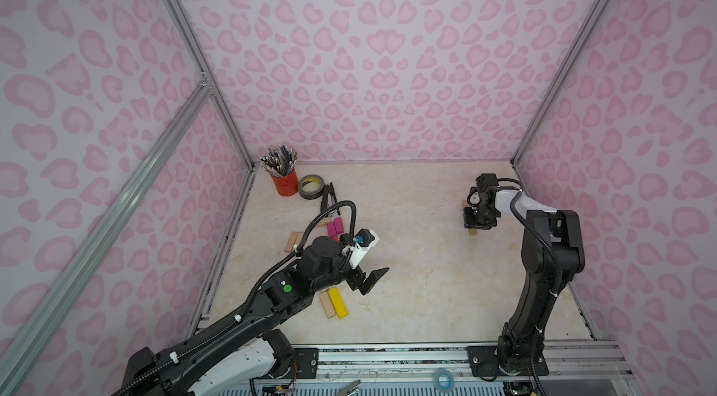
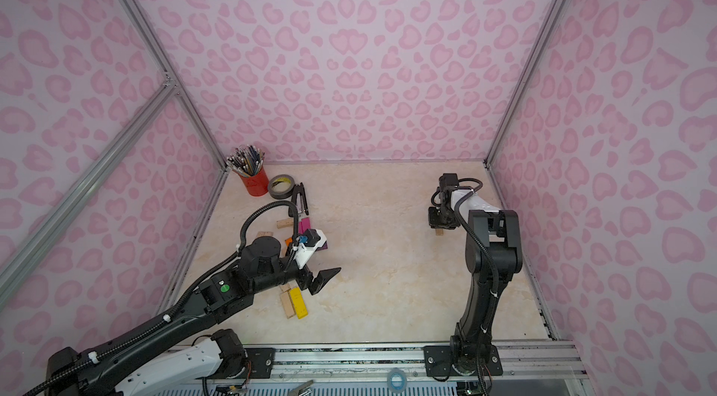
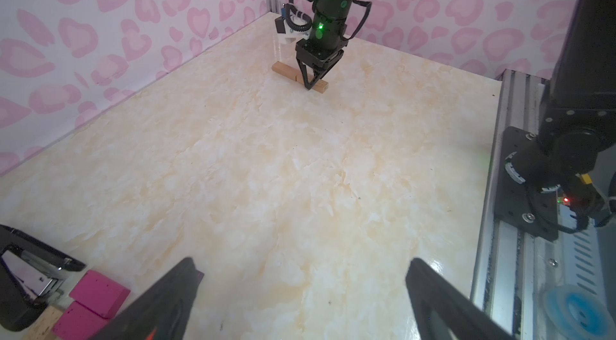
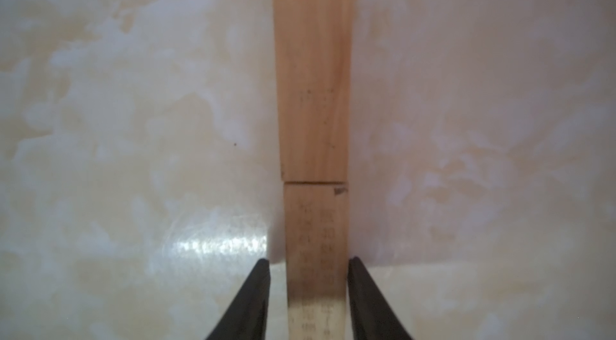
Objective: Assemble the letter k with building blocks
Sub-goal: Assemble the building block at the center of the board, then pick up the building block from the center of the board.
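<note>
**A:** Top views first. Where do things lie from the red pencil cup (image 1: 285, 184)?

**B:** Most of the blocks lie loose on the worktop (image 1: 419, 297) near the cup. There are magenta bars (image 1: 335, 227) and, farther from it, a yellow bar (image 1: 337, 303) touching a plain bar (image 1: 327, 304). Well apart from the cup, across the worktop, a wooden row (image 1: 472, 232) pokes out from under the right hand (image 1: 476, 226).

**A:** And the left hand (image 2: 328, 279)?

**B:** In both top views it hangs above the worktop just beside the yellow bar, spread wide and holding nothing.

**A:** The left wrist view?

**B:** Its fingers (image 3: 160, 305) stand far apart with only bare worktop between them. Across the worktop the right hand (image 3: 311, 85) points straight down, its tips astride the wooden row (image 3: 283, 71).

**A:** And the right wrist view?

**B:** The row is two plain bars lying flat, end to end, touching at a thin seam: a farther bar (image 4: 313, 71) and a nearer bar (image 4: 315, 228). The right hand's fingers (image 4: 253, 295) flank the nearer bar, parted a little. A slit shows beside one finger, so the hand has no grip on the bar.
</note>
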`<action>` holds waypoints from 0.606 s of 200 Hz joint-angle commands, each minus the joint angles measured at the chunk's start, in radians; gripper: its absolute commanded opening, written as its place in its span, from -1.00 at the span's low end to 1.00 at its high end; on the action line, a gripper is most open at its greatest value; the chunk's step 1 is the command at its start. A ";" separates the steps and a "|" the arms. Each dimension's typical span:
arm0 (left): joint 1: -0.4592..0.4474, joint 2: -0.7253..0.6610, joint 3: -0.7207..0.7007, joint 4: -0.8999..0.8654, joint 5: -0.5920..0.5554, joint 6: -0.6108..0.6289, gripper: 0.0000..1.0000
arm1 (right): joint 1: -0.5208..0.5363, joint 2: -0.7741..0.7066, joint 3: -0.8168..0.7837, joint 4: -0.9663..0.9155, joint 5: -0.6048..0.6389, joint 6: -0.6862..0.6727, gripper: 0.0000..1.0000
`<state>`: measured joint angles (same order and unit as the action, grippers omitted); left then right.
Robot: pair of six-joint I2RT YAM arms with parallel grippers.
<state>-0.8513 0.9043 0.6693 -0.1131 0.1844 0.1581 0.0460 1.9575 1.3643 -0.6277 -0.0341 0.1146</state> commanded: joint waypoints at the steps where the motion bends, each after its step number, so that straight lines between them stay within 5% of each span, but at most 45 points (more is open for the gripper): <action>1: 0.015 0.023 0.025 0.036 -0.190 -0.124 0.98 | 0.002 -0.080 -0.024 -0.009 -0.023 0.043 -0.07; 60: 0.354 0.181 0.122 -0.033 -0.201 -0.437 0.83 | 0.052 -0.457 -0.186 0.080 -0.124 0.257 0.45; 88: 0.504 0.307 0.186 -0.121 -0.231 -0.609 0.68 | 0.189 -0.610 -0.247 0.104 -0.083 0.349 0.92; 121: 0.583 0.485 0.292 -0.241 -0.301 -0.687 0.32 | 0.384 -0.675 -0.265 0.107 -0.029 0.422 1.00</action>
<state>-0.3023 1.3029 0.9062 -0.2417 -0.0437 -0.4088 0.3271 1.3029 1.1126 -0.5392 -0.1081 0.4458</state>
